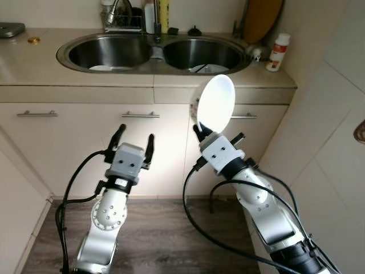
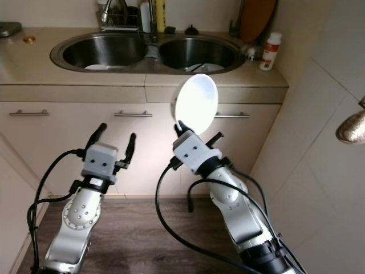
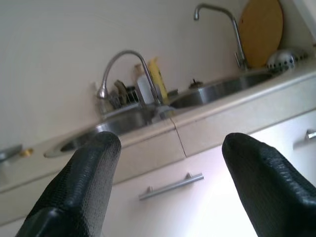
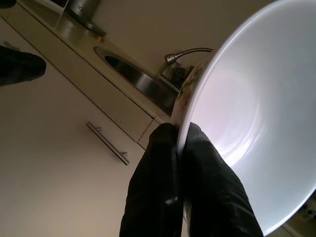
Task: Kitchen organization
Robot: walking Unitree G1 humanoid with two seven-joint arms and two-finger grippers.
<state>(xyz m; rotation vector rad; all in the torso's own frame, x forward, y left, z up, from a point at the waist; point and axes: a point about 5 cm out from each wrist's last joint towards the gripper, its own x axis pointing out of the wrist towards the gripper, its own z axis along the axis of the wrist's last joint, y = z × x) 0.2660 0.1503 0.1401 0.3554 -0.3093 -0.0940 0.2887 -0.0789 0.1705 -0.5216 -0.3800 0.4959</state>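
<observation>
Lower left: left gripper (image 1: 134, 138), fingers spread apart and empty, raised before the cabinet drawers (image 1: 85, 123). Centre: right gripper (image 1: 199, 130), fingers pinched on the lower rim of a white bowl (image 1: 215, 107) held upright below the desk (image 1: 34, 68) edge. Upper centre: double steel sink (image 1: 154, 52); upper right: white bottle (image 1: 278, 52).

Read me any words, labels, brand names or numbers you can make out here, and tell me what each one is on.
No text can be read.
White bottle with white cap on the counter: its label is too small and blurred.
Yellow bottle behind the sink: no readable print.
White bowl in the right gripper: coloured rim pattern, no words.
</observation>
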